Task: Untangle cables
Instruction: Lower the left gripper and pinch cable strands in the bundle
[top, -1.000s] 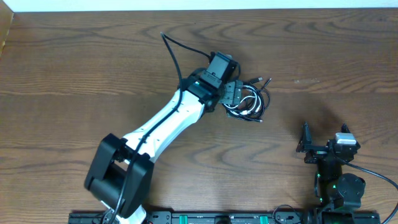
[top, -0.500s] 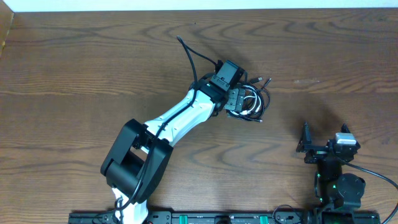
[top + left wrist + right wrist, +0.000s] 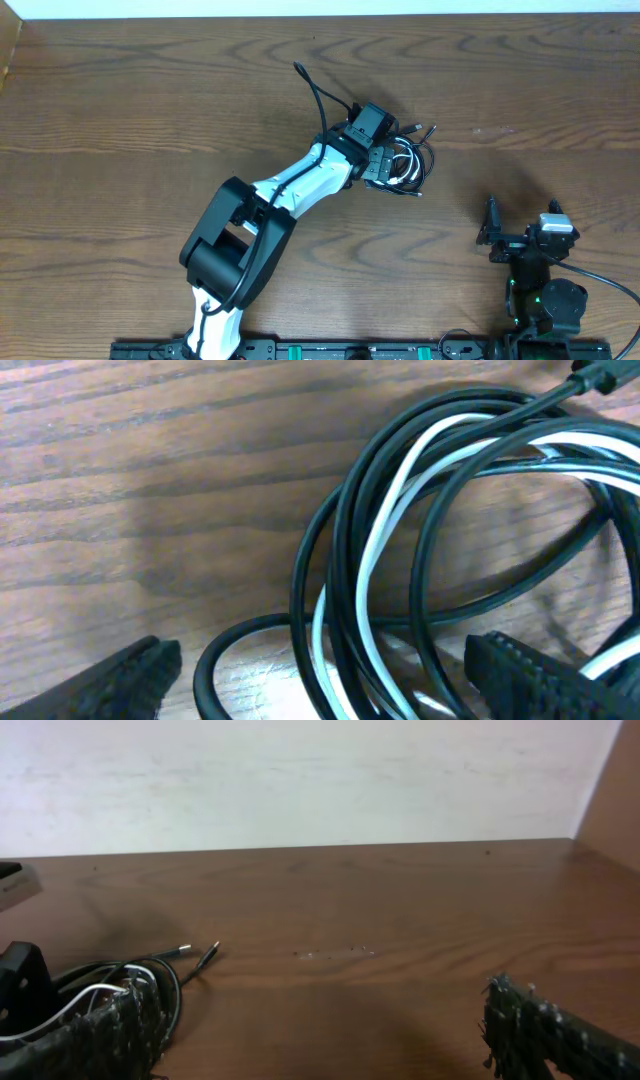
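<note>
Left claw (image 3: 322, 665), jaws wide, has moved in over the cables (image 3: 416, 165) at upper centre, likely poised to grip.

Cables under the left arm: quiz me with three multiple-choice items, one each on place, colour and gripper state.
1. Where do the cables lie?
A. At the left gripper
B. Against the right arm's base
C. At the table's left edge
2. What colours are the cords?
A. Red and blue
B. Black and white
C. All yellow
3. How do the left gripper's fingers stand?
A. Shut on a cord
B. Out of view
C. Open, astride the bundle
Answers: 1 A, overhead shows the bundle at its tip. 2 B, the left wrist view shows both. 3 C, cords lie between the spread fingers.
</note>
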You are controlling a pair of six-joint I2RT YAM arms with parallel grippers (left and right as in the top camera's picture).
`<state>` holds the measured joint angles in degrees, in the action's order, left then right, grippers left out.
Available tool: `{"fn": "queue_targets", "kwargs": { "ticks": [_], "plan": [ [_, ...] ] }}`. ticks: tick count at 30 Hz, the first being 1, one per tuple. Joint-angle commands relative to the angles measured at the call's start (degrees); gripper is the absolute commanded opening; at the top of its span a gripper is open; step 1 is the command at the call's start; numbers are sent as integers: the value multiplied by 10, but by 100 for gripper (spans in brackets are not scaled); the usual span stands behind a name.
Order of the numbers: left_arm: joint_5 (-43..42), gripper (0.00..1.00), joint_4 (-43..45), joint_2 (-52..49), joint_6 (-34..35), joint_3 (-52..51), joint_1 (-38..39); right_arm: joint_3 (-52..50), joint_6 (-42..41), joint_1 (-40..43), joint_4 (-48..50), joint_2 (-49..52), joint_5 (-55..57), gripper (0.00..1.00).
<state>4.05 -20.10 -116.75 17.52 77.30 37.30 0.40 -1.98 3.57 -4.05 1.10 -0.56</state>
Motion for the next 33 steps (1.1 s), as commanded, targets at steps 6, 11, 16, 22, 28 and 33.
{"fn": "queue_targets", "kwargs": {
  "ticks": [6,11,16,22,28,33],
  "plan": [
    [11,71,-4,-4,56,5,0,-1,-6,1,-2,0,4,99],
    [12,62,-17,-4,83,-5,0,-1,-6,1,-2,0,4,99],
    [11,47,-40,-4,83,-5,0,-1,-6,1,-2,0,4,99],
    [17,15,-69,-4,83,-5,0,-1,-6,1,-2,0,4,99],
    [80,8,-128,-1,130,-5,-14,-1,-5,1,-2,0,4,99],
    [80,8,-180,27,124,-5,-33,-1,-6,1,-2,0,4,99]
  ]
}}
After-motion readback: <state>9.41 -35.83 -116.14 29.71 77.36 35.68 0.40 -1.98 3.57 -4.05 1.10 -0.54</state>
